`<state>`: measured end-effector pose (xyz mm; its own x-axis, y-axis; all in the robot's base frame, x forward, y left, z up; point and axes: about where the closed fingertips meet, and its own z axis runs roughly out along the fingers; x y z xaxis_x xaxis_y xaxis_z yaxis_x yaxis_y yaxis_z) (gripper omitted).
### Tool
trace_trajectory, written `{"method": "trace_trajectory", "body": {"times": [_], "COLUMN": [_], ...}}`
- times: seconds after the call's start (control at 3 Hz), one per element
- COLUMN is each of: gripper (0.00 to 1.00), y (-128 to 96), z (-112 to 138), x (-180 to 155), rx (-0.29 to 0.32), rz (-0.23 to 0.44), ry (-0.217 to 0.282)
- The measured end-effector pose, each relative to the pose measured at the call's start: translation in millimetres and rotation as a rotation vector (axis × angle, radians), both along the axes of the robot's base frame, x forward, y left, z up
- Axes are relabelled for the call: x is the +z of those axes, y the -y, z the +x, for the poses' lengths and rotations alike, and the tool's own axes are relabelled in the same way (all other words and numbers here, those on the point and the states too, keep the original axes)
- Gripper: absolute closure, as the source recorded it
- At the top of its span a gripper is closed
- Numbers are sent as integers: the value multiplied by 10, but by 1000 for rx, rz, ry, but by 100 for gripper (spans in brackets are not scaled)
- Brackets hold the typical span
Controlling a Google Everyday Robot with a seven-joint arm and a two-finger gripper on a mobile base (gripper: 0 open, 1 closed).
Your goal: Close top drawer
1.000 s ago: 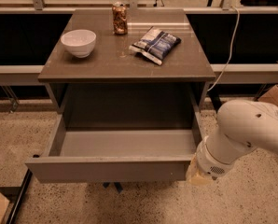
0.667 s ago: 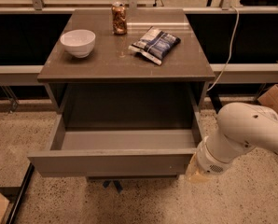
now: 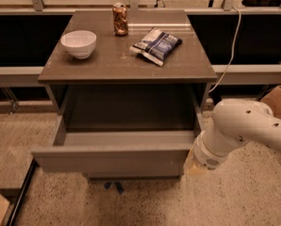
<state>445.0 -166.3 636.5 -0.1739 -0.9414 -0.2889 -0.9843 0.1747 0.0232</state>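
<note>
The top drawer (image 3: 112, 160) is pulled out from under the grey-brown cabinet top (image 3: 107, 65). Its plain flat front panel faces me and its light grey inner floor shows as a narrow strip. My white arm (image 3: 244, 126) reaches in from the right. My gripper (image 3: 190, 164) is at the right end of the drawer's front panel, against or very close to it, and is mostly hidden behind the wrist.
On the cabinet top stand a white bowl (image 3: 78, 43), a can (image 3: 120, 19) and a blue snack bag (image 3: 156, 45). A white cable (image 3: 230, 46) hangs at the right. A cardboard box (image 3: 278, 101) sits on the speckled floor at the right.
The drawer has slid part of the way into the cabinet, so less of its inside shows. My arm and gripper have moved forward with its front panel.
</note>
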Motion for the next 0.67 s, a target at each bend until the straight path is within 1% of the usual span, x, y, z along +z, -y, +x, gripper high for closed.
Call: {"method": "trace_trajectory", "body": {"times": [0.33, 0.67], "gripper": [100, 100], "y": [-4, -105], "z": [58, 642], "x": [3, 27], "rx": [6, 50], "rz": [4, 39], "ry": [11, 95]}}
